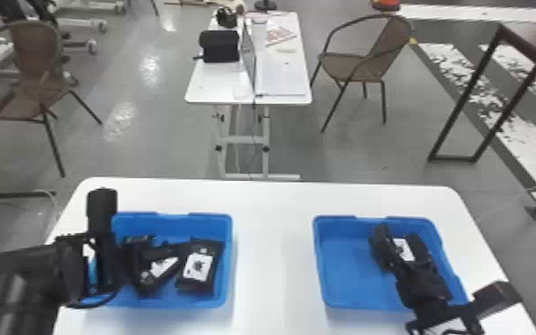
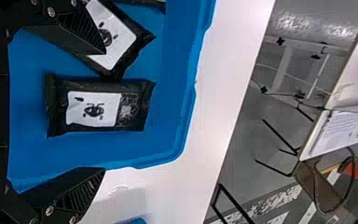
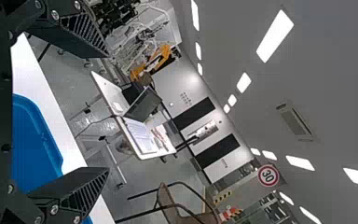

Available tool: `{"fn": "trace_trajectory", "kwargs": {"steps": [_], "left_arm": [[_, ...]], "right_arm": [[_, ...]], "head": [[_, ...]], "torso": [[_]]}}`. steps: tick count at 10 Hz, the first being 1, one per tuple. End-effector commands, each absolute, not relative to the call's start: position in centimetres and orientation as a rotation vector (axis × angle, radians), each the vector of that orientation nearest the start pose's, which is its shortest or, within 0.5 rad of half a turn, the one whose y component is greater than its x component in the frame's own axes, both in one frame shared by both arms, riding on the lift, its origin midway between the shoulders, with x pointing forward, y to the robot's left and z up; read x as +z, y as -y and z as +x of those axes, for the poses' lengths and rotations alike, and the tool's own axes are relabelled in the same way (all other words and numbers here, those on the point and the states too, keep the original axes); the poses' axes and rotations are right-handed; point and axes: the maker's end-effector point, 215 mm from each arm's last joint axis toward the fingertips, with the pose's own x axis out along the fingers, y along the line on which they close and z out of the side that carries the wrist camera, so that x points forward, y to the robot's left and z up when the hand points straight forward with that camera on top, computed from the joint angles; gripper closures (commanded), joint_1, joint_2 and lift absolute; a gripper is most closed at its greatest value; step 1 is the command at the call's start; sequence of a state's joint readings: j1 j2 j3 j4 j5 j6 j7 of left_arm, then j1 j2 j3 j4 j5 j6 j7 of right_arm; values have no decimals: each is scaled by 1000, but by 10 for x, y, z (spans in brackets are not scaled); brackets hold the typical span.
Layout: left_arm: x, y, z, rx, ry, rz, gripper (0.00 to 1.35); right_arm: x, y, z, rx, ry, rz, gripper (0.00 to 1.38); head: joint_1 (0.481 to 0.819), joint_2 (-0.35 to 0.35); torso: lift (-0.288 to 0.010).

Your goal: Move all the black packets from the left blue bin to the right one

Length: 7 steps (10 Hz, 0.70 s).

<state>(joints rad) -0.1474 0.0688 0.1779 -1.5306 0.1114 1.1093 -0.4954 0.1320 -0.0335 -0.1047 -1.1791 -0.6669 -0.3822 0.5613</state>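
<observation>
mostly, the black packets gather in the left blue bin (image 1: 229, 260), at the lower left of the head view on the white bench (image 1: 271, 249). one packet (image 1: 198, 268) lies flat by that bin's right wall, its white label up, and a slanted packet (image 1: 163, 268) sits just left of it. the left tool (image 1: 158, 266) comes in from the left edge, over the bin, its fingers spread wide with nothing gripped; in the left wrist view the slanted packet is partly hidden behind one finger. at the lower right of the head view, the right tool (image 1: 398, 237) is above the right blue bin (image 1: 343, 271), also wide and empty. a white label on what looks like a black packet (image 1: 404, 250) shows there, partly covered. a brown chair (image 1: 351, 67) stands at the upper right.
</observation>
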Motion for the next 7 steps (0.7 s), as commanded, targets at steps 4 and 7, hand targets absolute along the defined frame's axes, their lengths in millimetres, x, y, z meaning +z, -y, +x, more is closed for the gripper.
{"fn": "trace_trajectory", "kwargs": {"steps": [4,7], "left_arm": [[-546,-191,494,-302,-1103,-375,186],[-553,-200,491,-263,-1170,-331,197]], "right_arm": [[-465,270,490,150,50,577,162],[-469,267,490,150,44,593,162]], "head": [[695,-89],[695,-82]], "torso": [[0],[0]]}}
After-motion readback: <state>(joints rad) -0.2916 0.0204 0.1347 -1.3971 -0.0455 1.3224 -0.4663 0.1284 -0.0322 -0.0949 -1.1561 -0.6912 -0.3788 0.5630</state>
